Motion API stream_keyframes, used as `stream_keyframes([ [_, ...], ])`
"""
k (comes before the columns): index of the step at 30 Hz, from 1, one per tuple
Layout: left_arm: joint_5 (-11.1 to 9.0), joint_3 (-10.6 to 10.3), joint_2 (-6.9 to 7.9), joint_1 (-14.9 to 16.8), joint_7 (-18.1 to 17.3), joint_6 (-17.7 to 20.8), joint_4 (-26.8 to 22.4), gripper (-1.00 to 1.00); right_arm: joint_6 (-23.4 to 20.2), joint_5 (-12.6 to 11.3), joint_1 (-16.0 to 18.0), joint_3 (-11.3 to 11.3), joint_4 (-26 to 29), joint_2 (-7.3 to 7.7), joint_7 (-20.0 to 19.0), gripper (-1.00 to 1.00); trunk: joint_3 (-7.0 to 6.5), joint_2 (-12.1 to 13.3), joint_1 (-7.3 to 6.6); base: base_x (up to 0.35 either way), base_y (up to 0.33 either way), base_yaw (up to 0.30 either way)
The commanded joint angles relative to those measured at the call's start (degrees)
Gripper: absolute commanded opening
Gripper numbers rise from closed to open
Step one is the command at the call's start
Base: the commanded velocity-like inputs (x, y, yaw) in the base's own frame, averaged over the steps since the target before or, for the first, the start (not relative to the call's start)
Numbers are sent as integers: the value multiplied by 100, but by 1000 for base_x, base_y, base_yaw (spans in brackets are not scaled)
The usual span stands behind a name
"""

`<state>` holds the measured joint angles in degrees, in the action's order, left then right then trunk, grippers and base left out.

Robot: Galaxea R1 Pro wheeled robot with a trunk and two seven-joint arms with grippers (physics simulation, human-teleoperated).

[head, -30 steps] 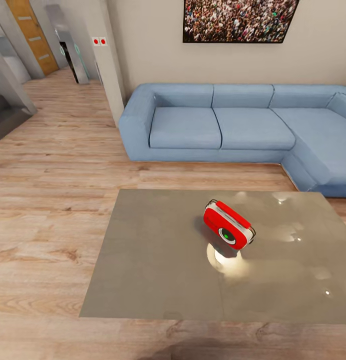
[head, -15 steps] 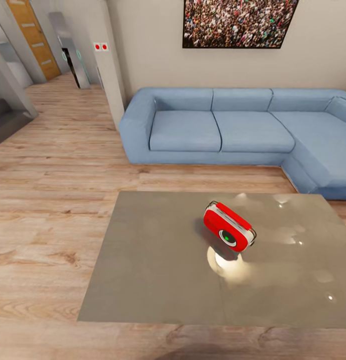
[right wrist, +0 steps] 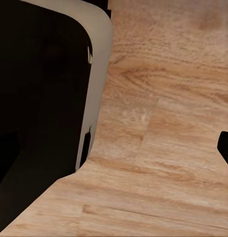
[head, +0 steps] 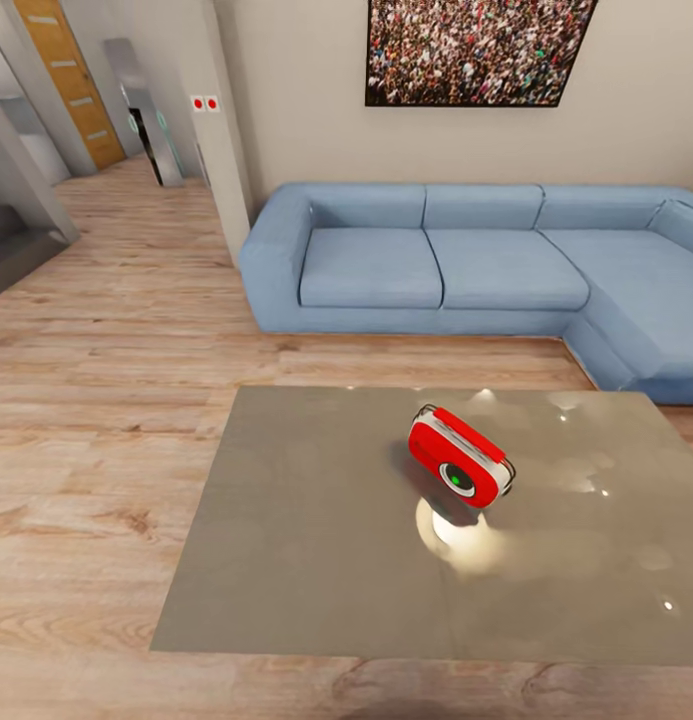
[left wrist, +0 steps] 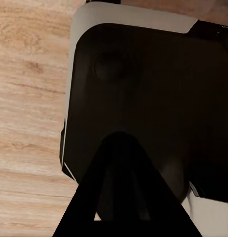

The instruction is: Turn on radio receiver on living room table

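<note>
The red radio receiver (head: pixel 460 468) with its white trim band stands tilted on the glossy grey table (head: pixel 306 520), right of the table's middle, its round dial facing the camera. A bright reflection lies on the tabletop just in front of it. In the left wrist view my left gripper (left wrist: pixel 117 148) is a single dark wedge over the robot's black base, its fingers together. In the right wrist view my right gripper (right wrist: pixel 119 158) hangs over wood floor, with one dark fingertip (right wrist: pixel 226 148) far out at the edge, so it stands open and empty.
A blue L-shaped sofa (head: pixel 466 260) stands behind the table under a crowd picture (head: pixel 476 50) on the beige wall. Light wood floor (head: pixel 96 400) runs to the left toward a hallway with an orange door (head: pixel 71 80). A wall corner (head: pixel 221 130) juts out beside the sofa.
The whole head view has shifted slightly, with sofa and table sliding a little lower in the picture: the camera moved. The radio stays where it was on the table.
</note>
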<state>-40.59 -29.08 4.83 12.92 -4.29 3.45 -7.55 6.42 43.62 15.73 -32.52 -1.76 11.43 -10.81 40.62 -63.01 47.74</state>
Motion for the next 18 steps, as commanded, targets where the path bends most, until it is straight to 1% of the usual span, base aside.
stream_keyframes([
  [1, 0, 0, 0, 0, 0, -1, 0, -100, 0, 1, 0, 0, 0, 0, 0, 100, 9, -42, 23, 0, 0, 0],
  [14, -27, 6, 0, 0, -2, -10, 3, -100, 0, -3, 0, 0, 0, 0, 6, 100, 126, -563, 308, 0, 0, 0],
  [18, -34, -1, 0, 0, -1, -11, 0, -100, 0, -2, 0, -6, 0, -52, 9, 100, 162, -723, 396, 0, 0, 0],
])
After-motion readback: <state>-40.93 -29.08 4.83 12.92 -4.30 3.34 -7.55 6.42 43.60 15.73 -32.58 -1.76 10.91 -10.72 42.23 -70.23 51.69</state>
